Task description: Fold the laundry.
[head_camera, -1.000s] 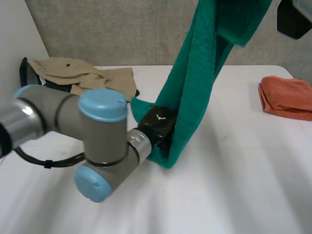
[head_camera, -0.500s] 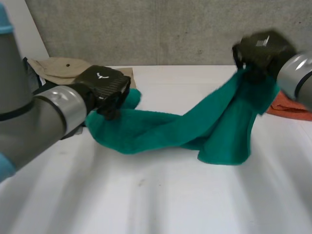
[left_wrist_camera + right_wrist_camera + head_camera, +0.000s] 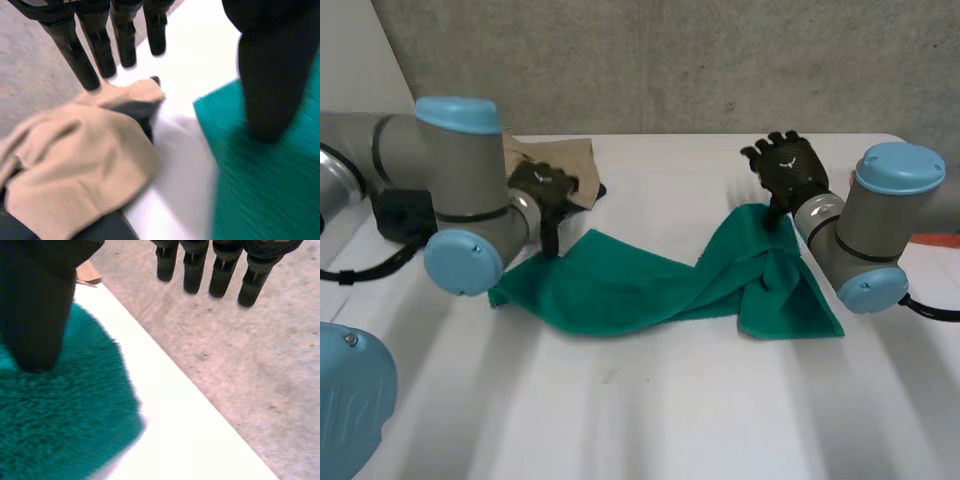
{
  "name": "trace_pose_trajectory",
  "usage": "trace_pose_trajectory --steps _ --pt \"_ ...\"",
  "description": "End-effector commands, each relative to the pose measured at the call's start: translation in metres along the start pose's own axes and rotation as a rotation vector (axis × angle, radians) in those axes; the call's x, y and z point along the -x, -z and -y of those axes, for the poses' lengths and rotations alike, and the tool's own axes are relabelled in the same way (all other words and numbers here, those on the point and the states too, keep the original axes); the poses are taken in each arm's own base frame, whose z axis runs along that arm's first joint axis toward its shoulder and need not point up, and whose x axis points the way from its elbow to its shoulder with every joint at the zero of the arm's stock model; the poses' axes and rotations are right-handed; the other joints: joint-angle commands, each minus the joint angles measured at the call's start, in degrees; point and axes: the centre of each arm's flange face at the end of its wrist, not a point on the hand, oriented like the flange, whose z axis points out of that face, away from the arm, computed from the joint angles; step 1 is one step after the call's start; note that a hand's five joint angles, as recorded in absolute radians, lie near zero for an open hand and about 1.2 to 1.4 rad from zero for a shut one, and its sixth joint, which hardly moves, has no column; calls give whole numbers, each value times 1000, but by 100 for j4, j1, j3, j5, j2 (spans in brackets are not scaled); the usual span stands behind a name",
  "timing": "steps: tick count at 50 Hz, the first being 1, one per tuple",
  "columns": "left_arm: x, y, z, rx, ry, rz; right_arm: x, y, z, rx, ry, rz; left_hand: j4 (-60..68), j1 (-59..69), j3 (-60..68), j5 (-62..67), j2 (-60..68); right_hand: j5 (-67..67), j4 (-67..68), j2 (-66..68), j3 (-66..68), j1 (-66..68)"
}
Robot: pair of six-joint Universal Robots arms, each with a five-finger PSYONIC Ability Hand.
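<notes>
A green towel (image 3: 620,290) lies rumpled across the middle of the white table (image 3: 650,420), bunched and folded over at its right end. My left hand (image 3: 542,182) stands over the towel's far left corner, fingers straight. In the left wrist view its thumb (image 3: 270,75) hovers over the green towel (image 3: 270,190) while the fingers (image 3: 100,45) stay off it. My right hand (image 3: 788,170) is at the towel's far right edge, fingers straight and spread. Its thumb (image 3: 35,305) is over the towel (image 3: 55,430), and its fingers (image 3: 220,270) stand clear.
A beige garment (image 3: 575,165) lies on something dark at the back left, just beyond my left hand's fingertips (image 3: 75,160). A sliver of orange cloth (image 3: 932,238) shows behind my right arm. The table's far edge (image 3: 165,390) runs close past my right hand.
The towel, held up between both hands before, has come down and now lies on the table. Both hands have opened and let it go, staying at its two ends.
</notes>
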Motion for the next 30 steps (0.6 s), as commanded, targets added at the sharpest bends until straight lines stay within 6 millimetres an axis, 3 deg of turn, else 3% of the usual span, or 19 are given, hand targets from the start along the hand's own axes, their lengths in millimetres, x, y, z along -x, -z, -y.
trace_pose_trajectory --steps 1,6,15,19,24,30 --pt "31 24 39 -111 60 79 -18 10 22 -16 -24 -38 -1585 -1067 -1628 -1540 -1609 -675 -767 -563 -744 -563" --pt "59 48 39 -111 71 138 -41 31 40 55 -65 -23 -1518 -1000 -1562 -1474 -1542 -675 -767 -563 -744 -563" --pt "93 66 0 -48 68 150 -54 46 30 181 2 122 -1081 -563 -1125 -1036 -1105 569 477 681 500 681" --pt "98 63 -29 3 51 77 -51 42 19 178 55 184 -744 -226 -788 -699 -768 705 613 817 636 817" --pt "105 56 -63 70 13 32 -41 21 3 99 124 215 -609 -92 -653 -565 -634 1209 1117 1321 1140 1321" --pt "111 50 -81 88 9 29 -21 6 -18 42 184 257 -660 -142 -703 -615 -684 1193 1101 1305 1124 1305"
